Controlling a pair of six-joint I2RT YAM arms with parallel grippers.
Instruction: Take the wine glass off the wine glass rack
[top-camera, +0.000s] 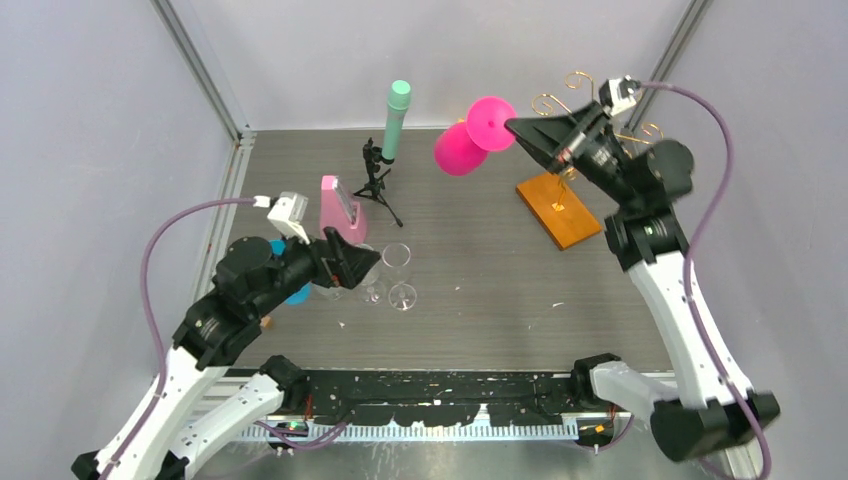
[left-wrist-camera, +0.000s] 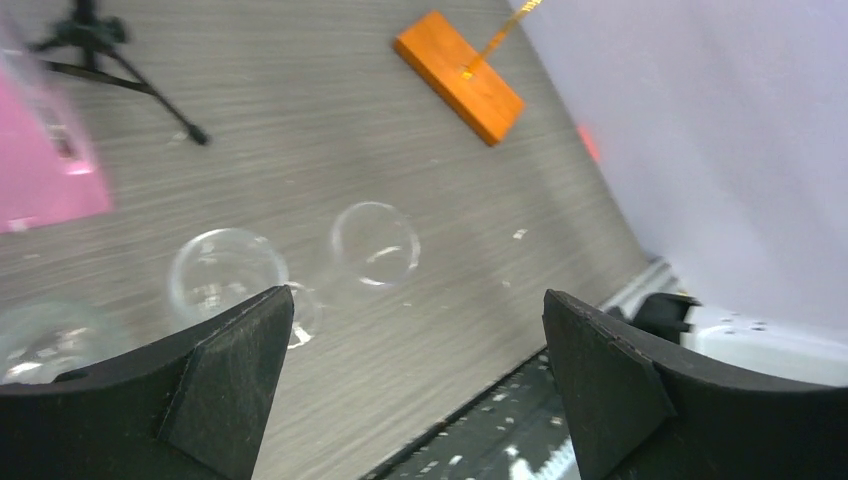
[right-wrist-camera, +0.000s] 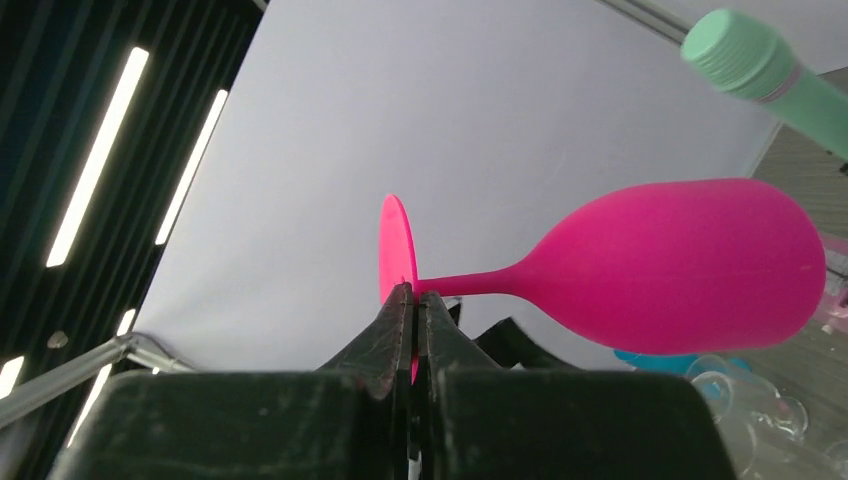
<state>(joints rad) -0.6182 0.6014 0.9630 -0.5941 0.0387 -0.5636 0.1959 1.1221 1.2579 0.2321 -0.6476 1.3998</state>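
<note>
The pink wine glass hangs in the air, lying sideways to the left of the wine glass rack and clear of it. My right gripper is shut on the edge of its round foot. In the right wrist view the black jaws pinch the foot disc, with stem and bowl sticking out to the right. The wine glass rack has gold scroll arms and an orange wooden base; it stands at the back right, partly behind my right arm. My left gripper is open, high over the table at the left.
Clear wine glasses stand on the table next to my left gripper, also seen as clear glass rims below it. A black mini tripod holds a green microphone. A pink box stands left of it. The rack's base shows in the left wrist view.
</note>
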